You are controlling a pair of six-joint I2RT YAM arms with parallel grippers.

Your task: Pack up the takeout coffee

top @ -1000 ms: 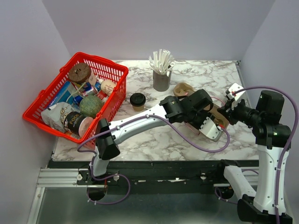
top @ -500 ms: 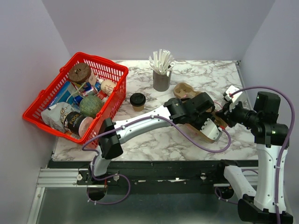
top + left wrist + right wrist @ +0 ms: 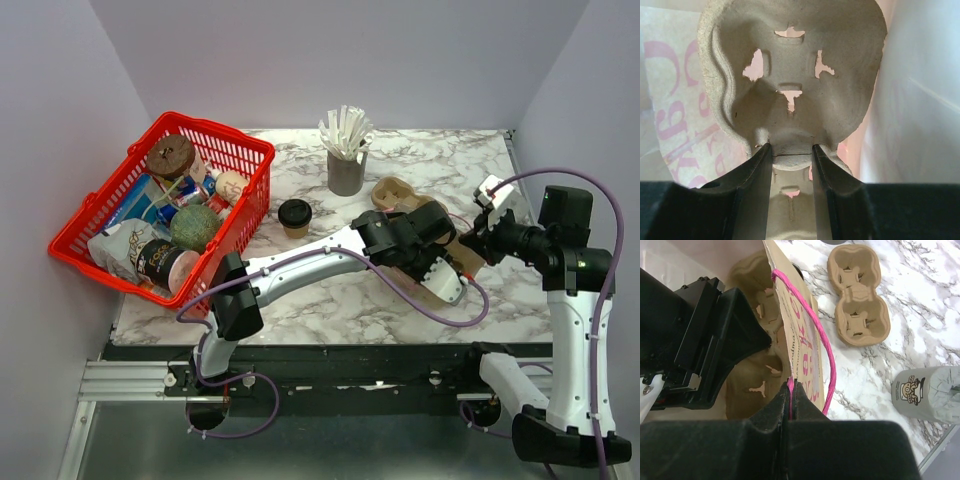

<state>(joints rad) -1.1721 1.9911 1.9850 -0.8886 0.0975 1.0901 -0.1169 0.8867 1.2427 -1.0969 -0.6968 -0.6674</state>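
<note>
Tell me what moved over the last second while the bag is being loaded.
The left claw, gripping the pulp carrier inside the paper bag, edged slightly leftward. The right claw, pinched on the bag's pink handle, barely moved as its arm shifted slightly left. Both grips, the lidded coffee cup beside the basket and the spare carrier stayed put.

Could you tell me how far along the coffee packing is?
Done: the black lid is on the coffee cup. In hand: the left gripper holds a pulp carrier in the paper bag, whose rim the right gripper pinches. Left: the cup stands on the table, not yet in carrier or bag.
</note>
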